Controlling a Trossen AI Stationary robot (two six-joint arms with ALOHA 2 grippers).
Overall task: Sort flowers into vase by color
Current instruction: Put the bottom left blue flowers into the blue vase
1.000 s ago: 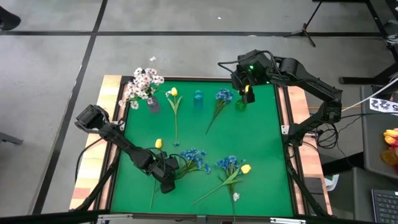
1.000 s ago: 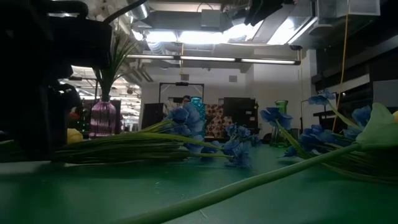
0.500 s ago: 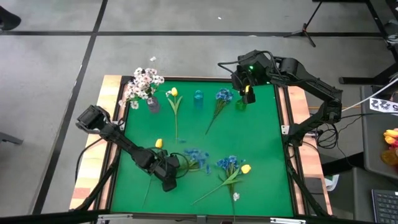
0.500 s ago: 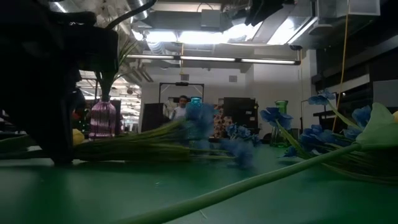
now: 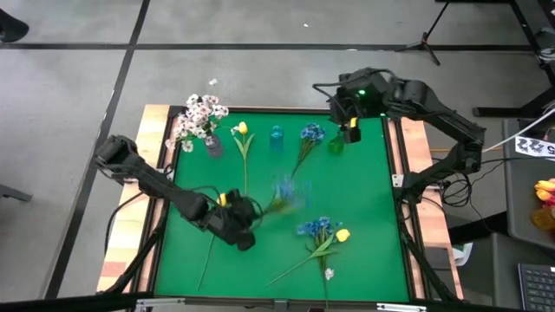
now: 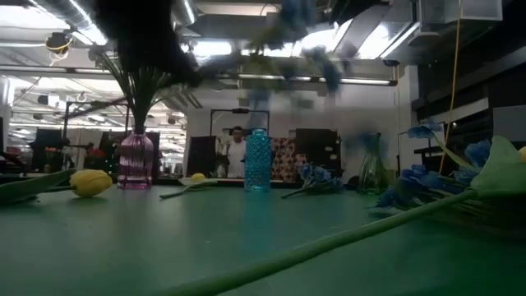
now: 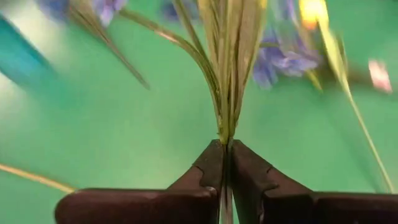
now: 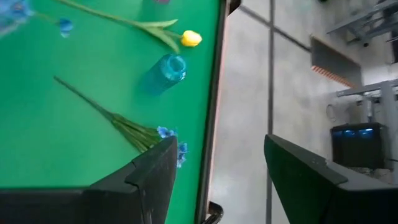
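Now the left gripper [image 5: 245, 227] sits over the near-left part of the green table [image 5: 364, 208], its fingers [image 7: 211, 168] pressed together on the green stalks of a blue flower [image 5: 290, 191]. The left wrist view shows the stalks pinched right at the fingertips and fanning out beyond them. This bloom is blurred in the high view, over the middle of the table; in the low view it shows as a blue smear up high, clear of the table.

The right gripper [image 5: 349, 132] hangs over the far-right corner, above the green vase [image 5: 336, 145]. Its fingers [image 8: 149, 180] stand well apart with nothing between them.

Along the far edge stand three vases. The pink vase [image 6: 136, 161] at the left holds the white flowers [image 5: 198, 117]. The blue vase [image 6: 257, 159] stands in the middle, and the green one at the right.

Other flowers lie flat on the table. A yellow tulip [image 5: 242, 129] lies between the pink and blue vases, stalk pointing toward the near side. A second blue flower [image 5: 311, 133] lies between the blue and green vases. Another yellow bud [image 5: 222, 199] lies just beside the left gripper. A blue bunch [image 5: 316, 228] and a yellow bud [image 5: 342, 235] lie together at the near right, stalks crossing.

A person [image 6: 238, 152] stands in the room behind the table.
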